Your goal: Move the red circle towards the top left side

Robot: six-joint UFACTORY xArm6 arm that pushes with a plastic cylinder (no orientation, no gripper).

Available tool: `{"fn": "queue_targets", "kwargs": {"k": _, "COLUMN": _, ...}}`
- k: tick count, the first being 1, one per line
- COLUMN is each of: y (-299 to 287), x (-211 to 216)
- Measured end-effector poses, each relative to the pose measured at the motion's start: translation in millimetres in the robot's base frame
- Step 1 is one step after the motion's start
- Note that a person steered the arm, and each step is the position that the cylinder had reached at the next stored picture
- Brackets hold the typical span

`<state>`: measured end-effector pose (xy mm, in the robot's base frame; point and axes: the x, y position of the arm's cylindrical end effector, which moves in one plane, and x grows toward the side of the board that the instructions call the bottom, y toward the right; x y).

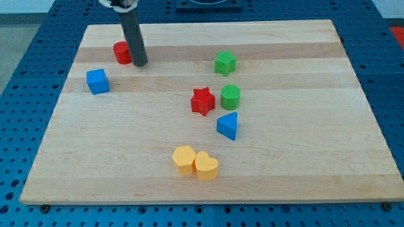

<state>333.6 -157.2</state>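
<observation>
Tip against the red circle, upper-left area of the desk.

No claw on this arm, so no open or closed state to give; it ended in a dark rod, and my tip (pixel 140 64) sat on the wooden desk (pixel 303 164), touching the right edge of the red circle (pixel 122 52) or just short of it, can't tell which. The rod partly hid that edge. The blue cube (pixel 97 81) lay below-left of the tip, near it. The green star (pixel 225 63) was well off to the tip's right at about the same height. The red star (pixel 202 101) and green cylinder (pixel 230 97) sat side by side lower right, the blue triangle (pixel 228 125) just under them. The yellow hexagon (pixel 184 159) and yellow heart (pixel 206 166) touched each other, far below the tip.
</observation>
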Motion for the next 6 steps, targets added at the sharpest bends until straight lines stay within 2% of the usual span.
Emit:
{"fn": "queue_targets", "kwargs": {"k": 1, "y": -16, "x": 4}}
{"fn": "queue_targets", "kwargs": {"k": 2, "y": -28, "x": -35}}
{"fn": "queue_targets", "kwargs": {"k": 4, "y": -43, "x": -35}}
{"fn": "queue_targets", "kwargs": {"k": 5, "y": -43, "x": -31}}
{"fn": "queue_targets", "kwargs": {"k": 6, "y": -5, "x": -31}}
